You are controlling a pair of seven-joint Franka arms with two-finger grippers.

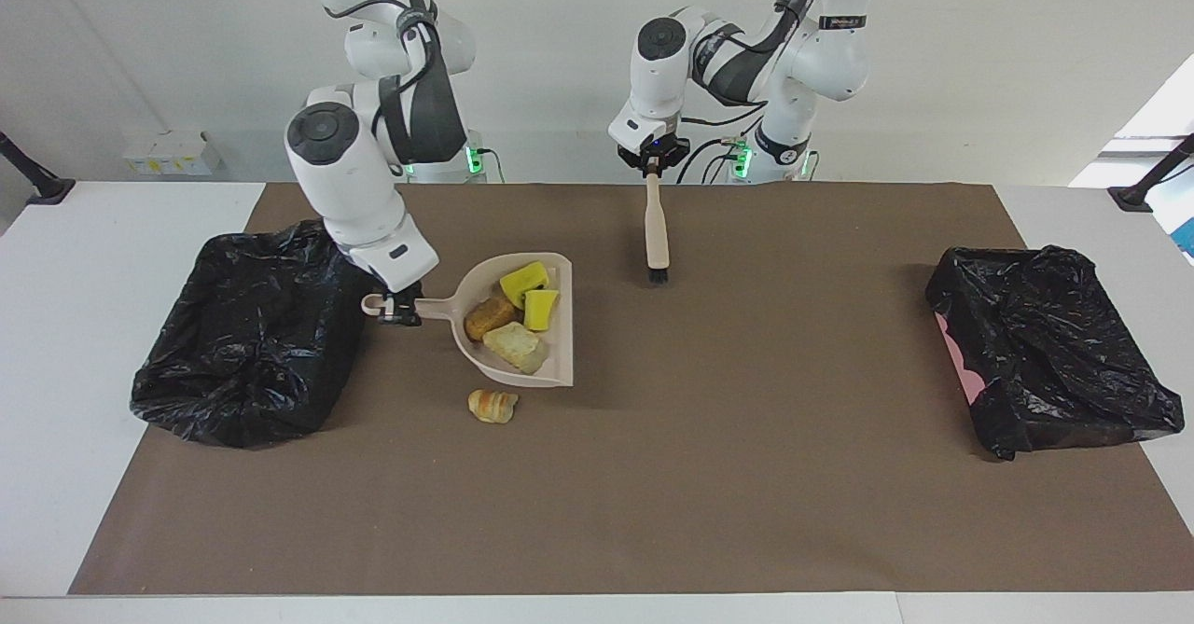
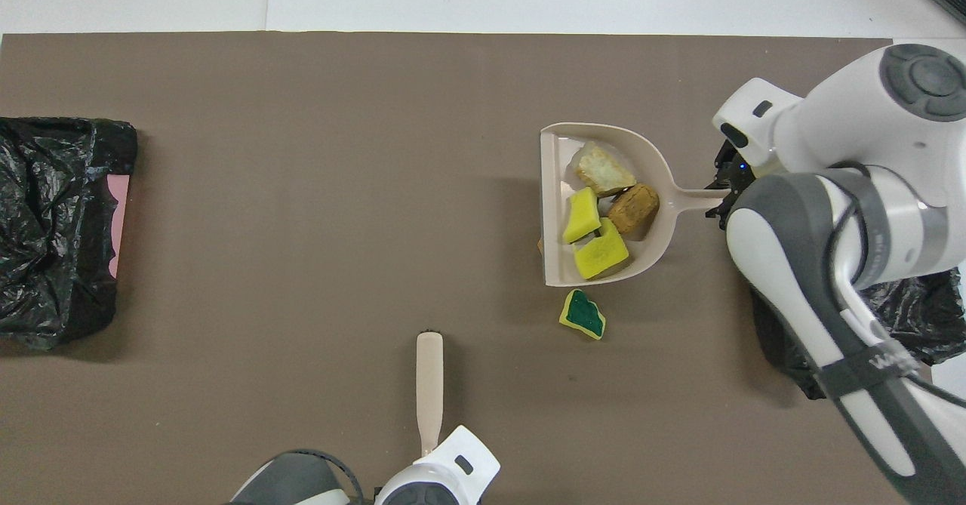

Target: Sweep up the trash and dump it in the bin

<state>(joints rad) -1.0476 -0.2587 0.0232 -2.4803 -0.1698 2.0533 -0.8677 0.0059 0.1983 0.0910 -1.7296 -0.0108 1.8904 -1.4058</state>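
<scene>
My right gripper (image 1: 399, 310) is shut on the handle of the beige dustpan (image 1: 558, 352), holding it raised and level over the table beside the black-bagged bin (image 1: 252, 335) at the right arm's end. The pan (image 2: 553, 210) carries two yellow sponge pieces (image 2: 600, 252), a brown bread lump (image 2: 634, 209) and a tan lump (image 2: 600, 171). A croissant (image 1: 492, 405) lies on the table. A green-topped sponge (image 2: 582, 314) lies on the table too, hidden by the pan in the facing view. My left gripper (image 1: 652, 169) is shut on the brush (image 1: 657, 228), which hangs bristles down above the table.
A second black-bagged bin (image 1: 1054, 344) stands at the left arm's end (image 2: 53, 226). My right arm covers most of the other bin (image 2: 917, 316) in the overhead view. A tan bit (image 2: 541, 246) peeks out under the pan's open edge. Brown paper covers the table.
</scene>
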